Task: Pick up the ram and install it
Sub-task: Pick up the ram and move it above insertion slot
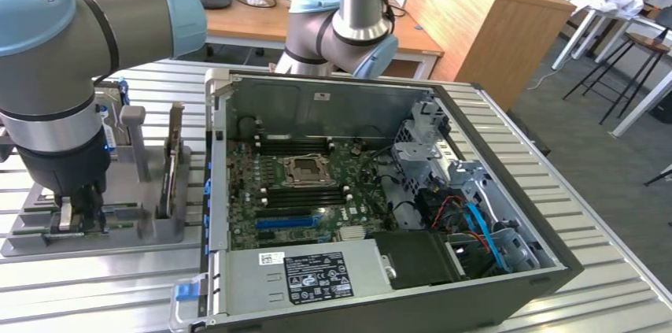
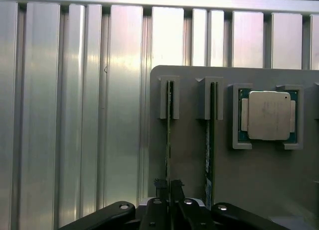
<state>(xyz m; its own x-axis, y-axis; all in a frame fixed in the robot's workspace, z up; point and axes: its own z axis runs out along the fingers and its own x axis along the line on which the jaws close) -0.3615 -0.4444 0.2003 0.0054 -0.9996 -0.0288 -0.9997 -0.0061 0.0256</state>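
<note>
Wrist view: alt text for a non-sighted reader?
The hand sits over the ram, a thin stick standing on edge in a slot of a grey holder. A second stick stands in the next slot, a processor chip lies in a recess beside it, all on a ribbed metal table.

The second stick (image 2: 210, 140) crowds one side of the gripper (image 2: 169, 186); bare table (image 2: 75, 115) lies open opposite.

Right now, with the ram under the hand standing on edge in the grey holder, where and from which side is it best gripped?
Pinch the ram across its two flat faces at its upper edge, coming straight down from above. It stands on edge in end slots of the grey holder, so only that edge is free. The hand sits over it.
</note>
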